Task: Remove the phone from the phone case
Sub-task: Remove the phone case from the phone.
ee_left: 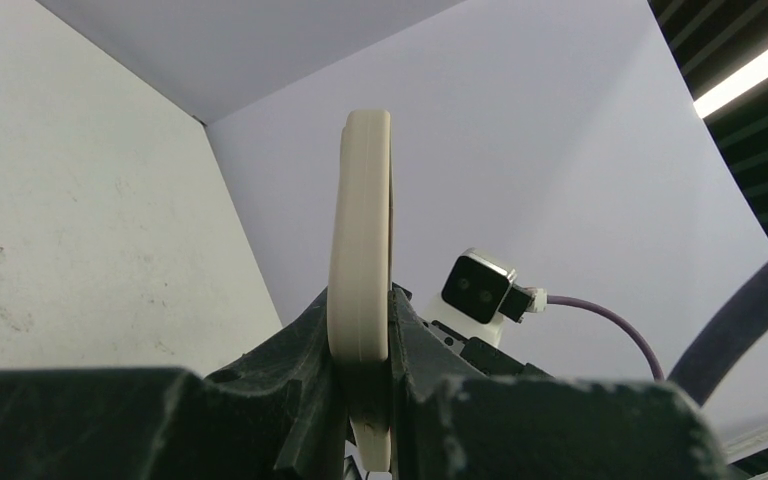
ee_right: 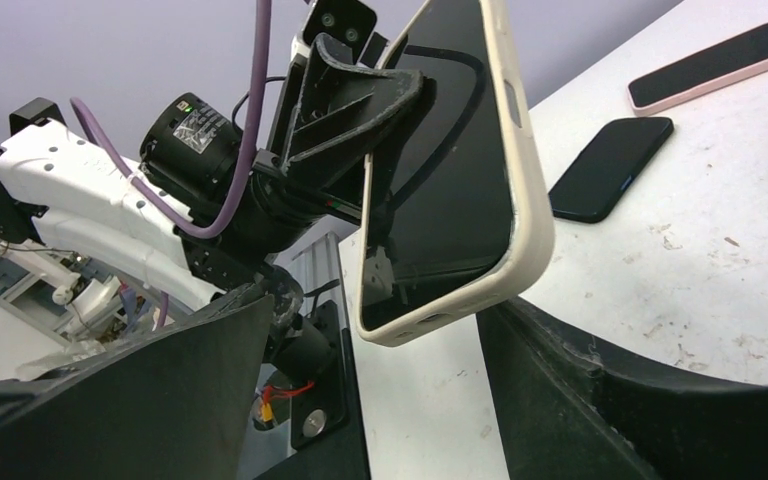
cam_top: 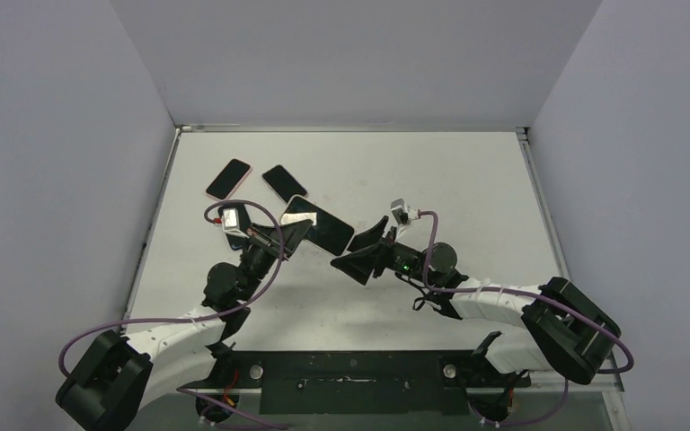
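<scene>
Two hands share this: with your left hand (cam_top: 289,236) clamped on the phone (cam_top: 321,224), held above the worktop (cam_top: 467,180), bring the open right hand (cam_top: 358,254) just beside it onto the case (ee_right: 532,235) rim and peel slowly.

White scuffed table (cam_top: 467,180), plain pale walls (cam_top: 350,54) on three sides (strip light (ee_left: 750,68) overhead).

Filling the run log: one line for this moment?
left end effector: shut on case, held aloft | right end effector: open, near case's free end | phone: in case
</scene>
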Tool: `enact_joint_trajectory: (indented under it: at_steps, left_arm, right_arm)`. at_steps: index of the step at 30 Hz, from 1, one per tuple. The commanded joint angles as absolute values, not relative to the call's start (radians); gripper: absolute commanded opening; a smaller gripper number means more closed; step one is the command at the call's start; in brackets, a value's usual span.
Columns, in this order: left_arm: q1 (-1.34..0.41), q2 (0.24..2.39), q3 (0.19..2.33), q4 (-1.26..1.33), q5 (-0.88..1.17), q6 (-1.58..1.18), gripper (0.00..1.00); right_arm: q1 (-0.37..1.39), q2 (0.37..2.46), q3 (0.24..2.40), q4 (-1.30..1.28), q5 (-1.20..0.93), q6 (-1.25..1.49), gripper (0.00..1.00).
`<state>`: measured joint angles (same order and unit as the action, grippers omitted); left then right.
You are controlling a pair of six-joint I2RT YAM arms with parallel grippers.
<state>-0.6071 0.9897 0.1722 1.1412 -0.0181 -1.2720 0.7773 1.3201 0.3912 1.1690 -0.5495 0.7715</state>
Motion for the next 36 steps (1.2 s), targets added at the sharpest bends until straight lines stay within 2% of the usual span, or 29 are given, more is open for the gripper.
enact_joint_trajectory:
  at_steps: [1, 7, 16, 20, 22, 27, 36]
  left_arm:
    - [-0.604, 0.979, 0.2, 1.269, -0.021, -1.3, 0.0]
    - [-0.603, 0.985, 0.199, 1.261, -0.02, -1.315, 0.0]
    - [-0.601, 0.989, 0.209, 1.212, 0.0, -1.335, 0.0]
    - [-0.59, 1.011, 0.23, 1.187, 0.075, -1.333, 0.0]
    - [-0.577, 1.029, 0.239, 1.188, 0.112, -1.347, 0.0]
    - [-0.54, 1.093, 0.251, 1.228, 0.207, -1.395, 0.0]
    - [-0.527, 1.125, 0.272, 1.225, 0.283, -1.392, 0.0]
  right_arm:
    - [0.793, 1.333, 0.401, 1.299, -0.549, 0.769, 0.73]
    - [0.795, 1.345, 0.408, 1.3, -0.575, 0.743, 0.62]
    - [0.793, 1.348, 0.404, 1.29, -0.585, 0.689, 0.3]
    - [0.794, 1.354, 0.403, 1.291, -0.622, 0.644, 0.13]
    - [0.794, 1.351, 0.396, 1.287, -0.636, 0.609, 0.07]
    - [0.795, 1.305, 0.4, 1.192, -0.66, 0.485, 0.0]
    - [0.795, 1.225, 0.47, 0.901, -0.666, 0.226, 0.0]
